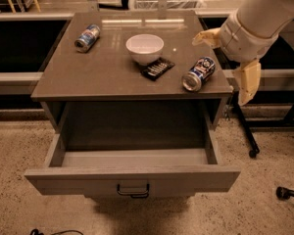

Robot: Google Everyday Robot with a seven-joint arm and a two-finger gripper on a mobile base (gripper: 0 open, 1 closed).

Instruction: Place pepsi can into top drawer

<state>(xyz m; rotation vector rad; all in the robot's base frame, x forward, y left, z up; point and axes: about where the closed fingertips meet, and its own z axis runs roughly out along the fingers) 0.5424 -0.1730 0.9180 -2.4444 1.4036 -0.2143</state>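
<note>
Pepsi can point(198, 74) lies on its side near the tabletop's point(108, 75) right front corner, at 4 o'clock from the white bowl point(144, 48). The gripper point(224, 65) hangs at the can's 2 o'clock, spread wide. The top drawer point(132, 179) stands open below.

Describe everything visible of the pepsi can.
The pepsi can is a small dark-blue metal can with red and white marks and silver ends. It lies on its side near the front right corner of the cabinet top, one silver end turned toward the front edge, touching that surface alone. A dark packet lies apart to its left. The gripper hangs just right of it, open, not touching. The top drawer stands open below.
</note>
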